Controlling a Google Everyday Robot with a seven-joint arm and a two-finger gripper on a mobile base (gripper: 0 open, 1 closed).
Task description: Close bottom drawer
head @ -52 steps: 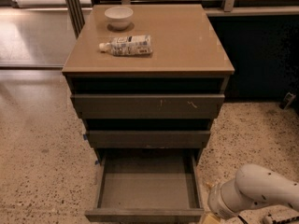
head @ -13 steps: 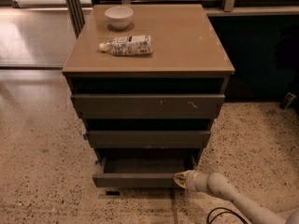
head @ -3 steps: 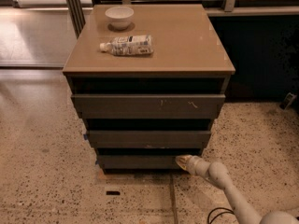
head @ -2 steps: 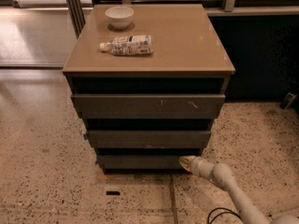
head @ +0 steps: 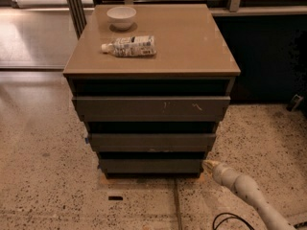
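Note:
The bottom drawer (head: 151, 166) is the narrowest grey-brown front, low on the cabinet. It sits pushed in, its front in line under the two drawers above. My gripper (head: 209, 165) is at the end of a pale arm that comes in from the lower right. Its tip is just right of the bottom drawer's right end, close to the floor and slightly apart from the drawer front.
The middle drawer (head: 152, 142) and the top drawer (head: 151, 108) with pale scratch marks are above. On the cabinet top (head: 192, 42) stand a white bowl (head: 121, 17) and a lying bottle (head: 129, 47). A black cable (head: 230, 221) lies on the speckled floor. A dark wall stands at the right.
The drawer stood far open at first and was pushed in. Over the last second my gripper has drawn back to the right, off the drawer front.

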